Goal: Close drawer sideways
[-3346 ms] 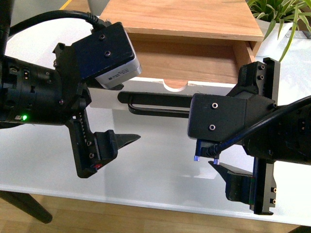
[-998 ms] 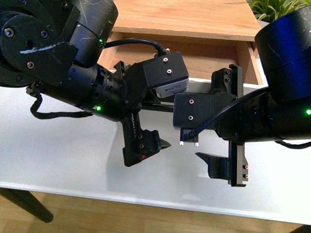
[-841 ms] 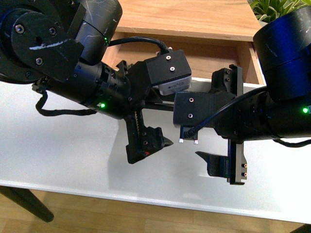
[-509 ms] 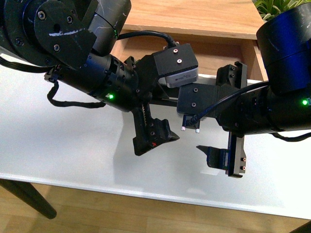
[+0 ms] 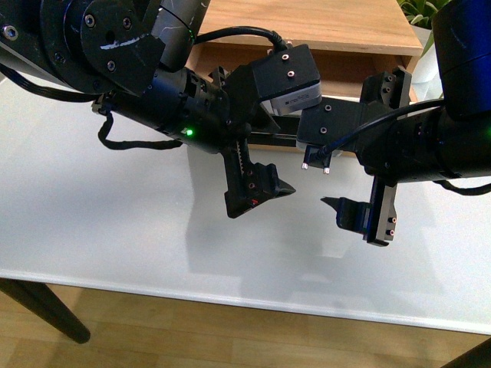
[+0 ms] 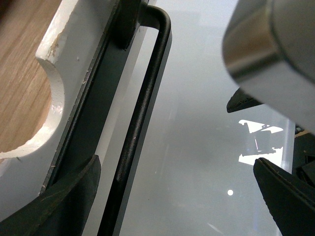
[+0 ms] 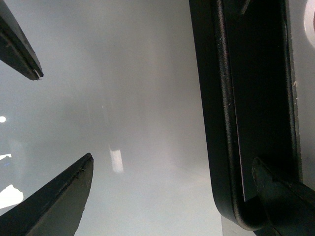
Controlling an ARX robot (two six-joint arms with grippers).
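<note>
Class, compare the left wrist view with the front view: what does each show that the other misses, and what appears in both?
Only the left wrist view shows the semicircular notch in the drawer front and the bent end of the black bar handle, which lies between the fingers of the open left claw. Only the front view shows the cabinet's wooden top and the left arm. Both show the drawer, part of the right arm and the white table with its near edge.

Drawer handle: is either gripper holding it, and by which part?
Neither: left gripper and right gripper are open, one finger of each beside the handle.
</note>
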